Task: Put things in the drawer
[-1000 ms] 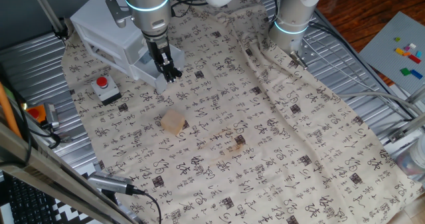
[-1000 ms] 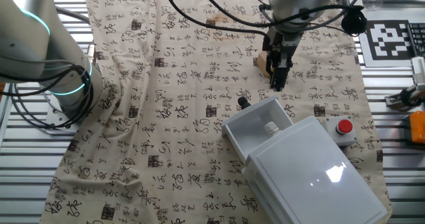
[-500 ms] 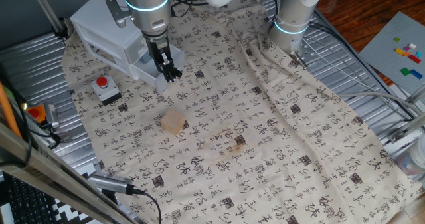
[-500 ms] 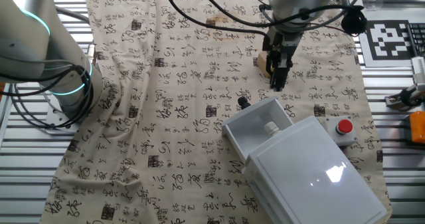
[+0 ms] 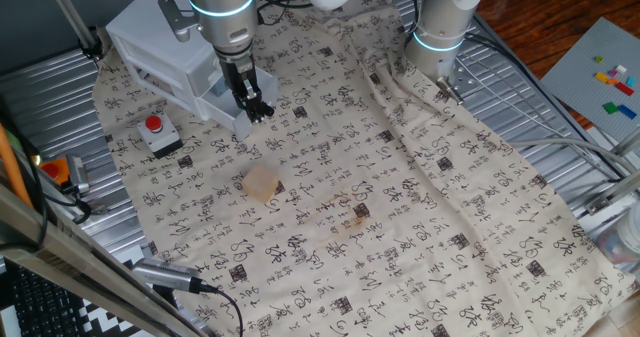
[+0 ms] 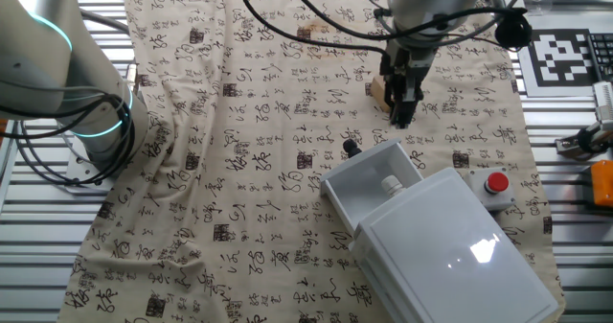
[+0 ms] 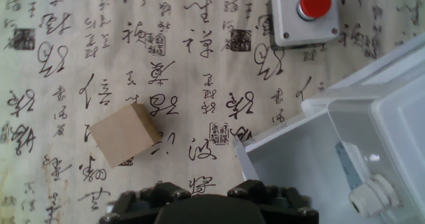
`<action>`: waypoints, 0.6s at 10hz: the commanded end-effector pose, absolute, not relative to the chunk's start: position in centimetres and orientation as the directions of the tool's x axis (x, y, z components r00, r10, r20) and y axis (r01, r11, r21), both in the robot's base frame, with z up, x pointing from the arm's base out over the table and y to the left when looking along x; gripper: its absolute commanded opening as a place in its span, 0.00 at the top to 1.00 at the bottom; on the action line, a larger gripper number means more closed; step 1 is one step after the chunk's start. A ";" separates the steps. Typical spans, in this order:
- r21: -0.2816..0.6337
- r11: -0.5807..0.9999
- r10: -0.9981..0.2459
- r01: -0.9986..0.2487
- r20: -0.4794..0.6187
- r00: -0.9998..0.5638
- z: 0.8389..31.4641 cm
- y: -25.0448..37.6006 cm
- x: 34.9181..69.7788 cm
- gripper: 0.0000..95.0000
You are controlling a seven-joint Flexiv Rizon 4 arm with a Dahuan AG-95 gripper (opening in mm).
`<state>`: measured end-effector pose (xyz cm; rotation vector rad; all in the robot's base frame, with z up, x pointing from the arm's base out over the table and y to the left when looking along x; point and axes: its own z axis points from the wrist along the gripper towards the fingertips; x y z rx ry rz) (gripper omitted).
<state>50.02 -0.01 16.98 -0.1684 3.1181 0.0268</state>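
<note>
Nothing has moved, jaws open and empty beside open drawer (image 6: 369,184), tan block (image 5: 261,185) apart on cloth (image 5: 420,197).

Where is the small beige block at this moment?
The beige block lies on the printed cloth, apart from the open drawer; in the hand view it is left of the drawer corner.

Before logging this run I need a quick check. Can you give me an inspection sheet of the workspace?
Surface: table under a beige cloth printed with black calligraphy, wrinkled.
Job's things: small pale tan cube block lying on the cloth; white plastic drawer pulled open.
Clutter: grey box with a red button.
Grippers: black two-finger gripper above the cloth near the drawer, holding nothing; fingers open.
Cables: black cables across the cloth.
Surroundings: second idle arm base.
</note>
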 end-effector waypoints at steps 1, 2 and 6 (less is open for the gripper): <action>0.029 0.979 -0.202 -0.203 -0.038 -0.979 17.0 0.0 50.0 1.00; 0.030 0.978 -0.203 -0.204 -0.038 -0.978 17.0 0.0 50.0 1.00; 0.033 0.964 -0.263 -0.264 -0.039 -0.964 17.0 0.0 50.0 1.00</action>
